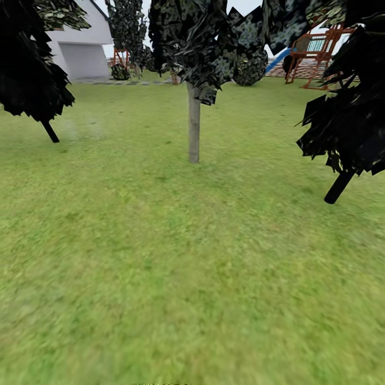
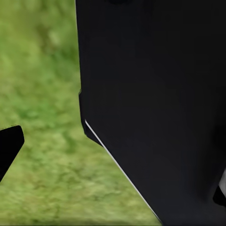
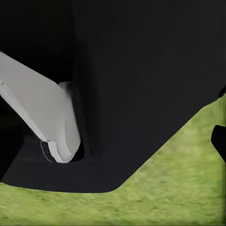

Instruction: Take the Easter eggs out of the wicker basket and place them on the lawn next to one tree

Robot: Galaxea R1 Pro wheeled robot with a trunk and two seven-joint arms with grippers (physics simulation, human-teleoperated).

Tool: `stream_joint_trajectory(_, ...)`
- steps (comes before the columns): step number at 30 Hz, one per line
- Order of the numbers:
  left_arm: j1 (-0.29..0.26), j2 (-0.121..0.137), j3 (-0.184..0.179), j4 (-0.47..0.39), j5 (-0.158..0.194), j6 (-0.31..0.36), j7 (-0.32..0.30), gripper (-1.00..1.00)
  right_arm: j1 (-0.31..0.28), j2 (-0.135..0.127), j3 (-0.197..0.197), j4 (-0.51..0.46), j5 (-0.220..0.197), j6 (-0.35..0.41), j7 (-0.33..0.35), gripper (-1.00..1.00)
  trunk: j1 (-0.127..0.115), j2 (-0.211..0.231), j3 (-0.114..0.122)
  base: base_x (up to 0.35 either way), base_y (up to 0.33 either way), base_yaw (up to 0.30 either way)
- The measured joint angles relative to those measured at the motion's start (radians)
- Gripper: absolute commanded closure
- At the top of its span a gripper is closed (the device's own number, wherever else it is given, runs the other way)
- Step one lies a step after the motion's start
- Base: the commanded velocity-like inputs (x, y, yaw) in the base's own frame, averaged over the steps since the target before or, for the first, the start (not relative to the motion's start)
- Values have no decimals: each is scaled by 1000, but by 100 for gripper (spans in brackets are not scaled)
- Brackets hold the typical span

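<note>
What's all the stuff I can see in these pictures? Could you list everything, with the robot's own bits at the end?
Lawn: one, green with yellowish patches, covering the ground in the head view.
Pale-trunked tree: one, grey-beige trunk with dark foliage, standing at the middle.
Dark-trunked trees: two, black leaning trunks, one at left and one at right.
Round bush: one, dark speckled, far behind the middle tree.
White building: one, with a grey garage door, far left.
Play structure: one, red-orange frame with a blue slide, far right.
Robot body panels: large black surfaces close to the left wrist camera and close to the right wrist camera, grass behind them.
White robot part: one, angled, beside the black panel in the right wrist view.
</note>
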Motion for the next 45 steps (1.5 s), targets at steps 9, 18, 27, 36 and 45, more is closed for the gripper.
stream_joint_trajectory(9,0,0,0,0,-1,0,-1,-100,0,6,3,0,0,-1,0,-100,0,0,-9,0,0,231)
stream_joint_trajectory(18,0,0,-6,0,-5,0,-3,-100,0,9,9,1,6,-11,1,-100,-15,28,-4,0,0,242)
stream_joint_trajectory(27,0,-1,-6,0,-5,0,-3,-100,0,9,7,3,5,-38,1,-100,-50,91,18,0,0,111)
stream_joint_trajectory(36,0,0,-6,0,-6,-1,-3,-100,0,10,5,3,0,-42,1,-100,-84,154,49,0,0,41)
stream_joint_trajectory(45,0,0,-6,0,-6,-2,-3,-100,0,11,4,4,-1,-43,1,-100,-119,217,89,0,0,119)
